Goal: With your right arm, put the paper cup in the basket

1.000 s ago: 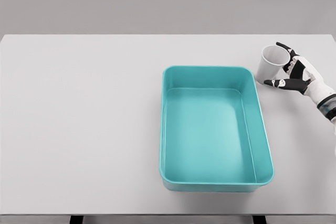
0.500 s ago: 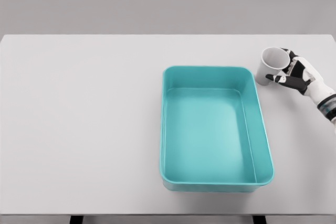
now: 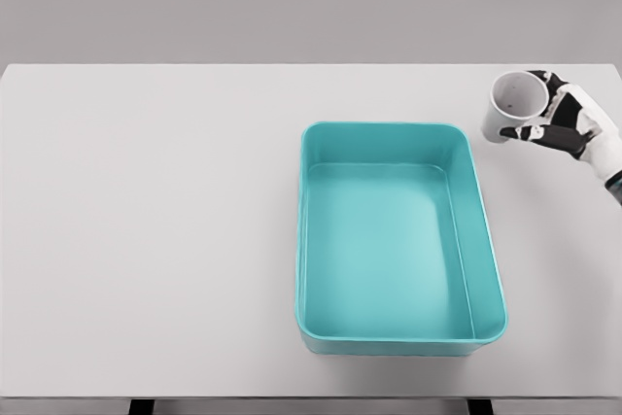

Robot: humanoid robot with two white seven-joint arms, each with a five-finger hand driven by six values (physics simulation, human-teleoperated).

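White table fills my view, wide and bare but for two things. Biggest on it is the teal basket, a deep rectangular tub sitting right of centre, open-topped, nothing inside. Up at two o'clock from the basket I've got the right hand, arm coming in from the right edge. Its fingers are curled around the paper cup, thumb low across the wall, the others wrapped behind it. I read that as a firm side grasp. The cup is tilted, its mouth facing toward me and slightly left, and it looks lifted clear of the table, just beyond the basket's far right corner. Left arm is out of sight.

On handling: I'd judge this cup very light and thin-walled, so it will crush or go oval if I squeeze hard. Mid-wall is where I have it, a sensible place; the rolled rim is stiffer. Paper gives decent friction, so a gentle hold should do.
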